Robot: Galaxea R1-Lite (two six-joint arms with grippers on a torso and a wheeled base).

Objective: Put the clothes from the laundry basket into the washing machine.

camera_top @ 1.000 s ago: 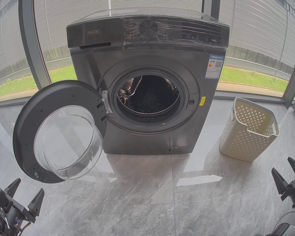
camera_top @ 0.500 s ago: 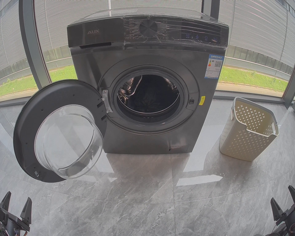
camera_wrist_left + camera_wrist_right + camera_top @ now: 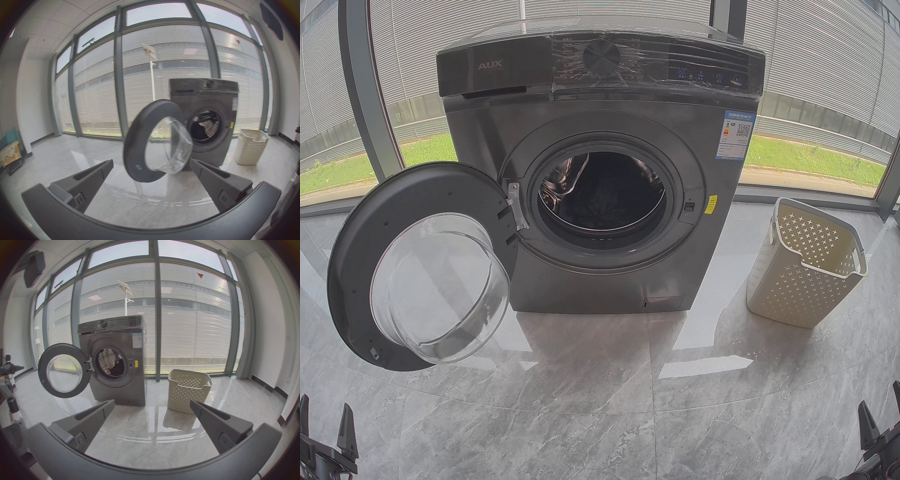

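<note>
While the right gripper [image 3: 151, 403] gapes, laundry basket [image 3: 187, 393] well ahead, beside washing machine [image 3: 136, 387]

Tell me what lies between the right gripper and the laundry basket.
Only bare grey floor lies between right gripper and laundry basket, as the right wrist view shows.

Bare glass-walled room: washing machine [image 3: 600, 287], tiled floor [image 3: 600, 406]

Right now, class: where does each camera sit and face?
Head view: on the head, looking down at the washing machine; left end effector, right end effector at bottom corners.
Left wrist view: left wrist, facing the door; left end effector open.
Right wrist view: right wrist, facing the laundry basket; right end effector open.
Shared: all show the washing machine.
</note>
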